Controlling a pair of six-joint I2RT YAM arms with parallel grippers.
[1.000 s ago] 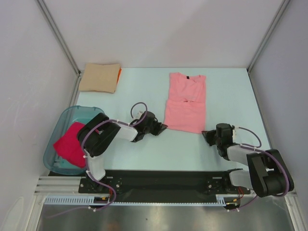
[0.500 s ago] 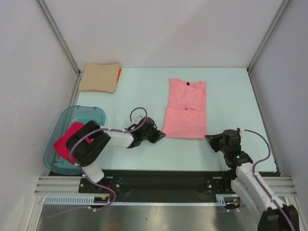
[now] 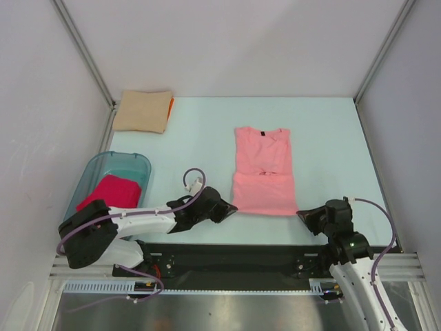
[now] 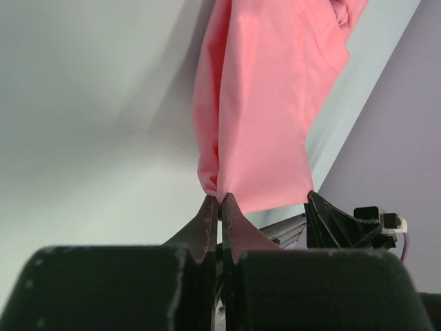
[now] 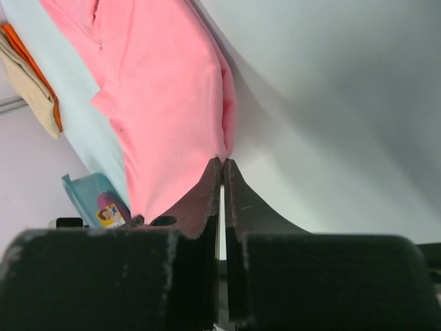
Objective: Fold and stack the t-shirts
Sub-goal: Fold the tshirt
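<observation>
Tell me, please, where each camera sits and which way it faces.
Top: above and behind the bases, looking down on the table; left arm and right arm show.
Left wrist: on the left gripper, facing along the pink shirt; its shut fingers show.
Right wrist: on the right gripper, facing the pink shirt, tub beyond; its shut fingers show.
Shared: both wrist views show the pink shirt's hem pinched.
</observation>
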